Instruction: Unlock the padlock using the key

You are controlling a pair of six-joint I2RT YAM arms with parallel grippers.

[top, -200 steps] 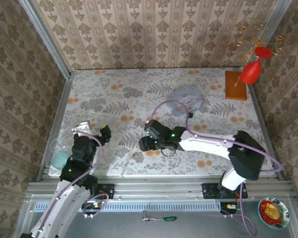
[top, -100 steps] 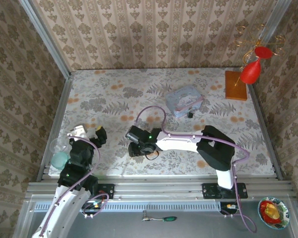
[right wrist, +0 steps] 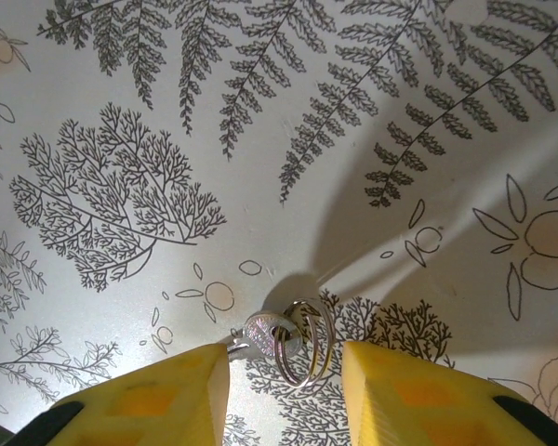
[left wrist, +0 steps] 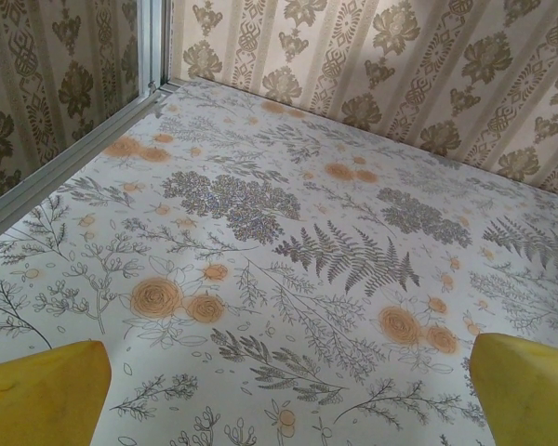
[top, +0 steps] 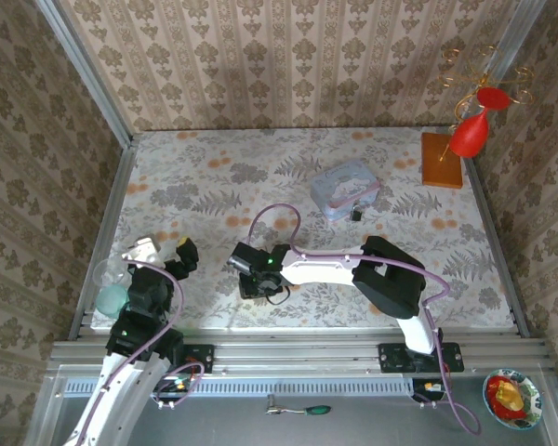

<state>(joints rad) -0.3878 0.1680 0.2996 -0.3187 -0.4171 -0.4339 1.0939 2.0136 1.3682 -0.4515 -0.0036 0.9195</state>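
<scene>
One small key, light, stiff, likely slippery, lies flat on the worktop; right jaws, half-open, straddle its head, the best hold; left jaws wide.

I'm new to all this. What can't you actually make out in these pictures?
- Small silver key on wire rings, right wrist view: blade hidden behind a yellow finger of the right tool.
- Tiny dark padlock, top view: too small to tell locked or unlocked.
- Pale blue rectangular tin, top view: lid print too small to read.
</scene>
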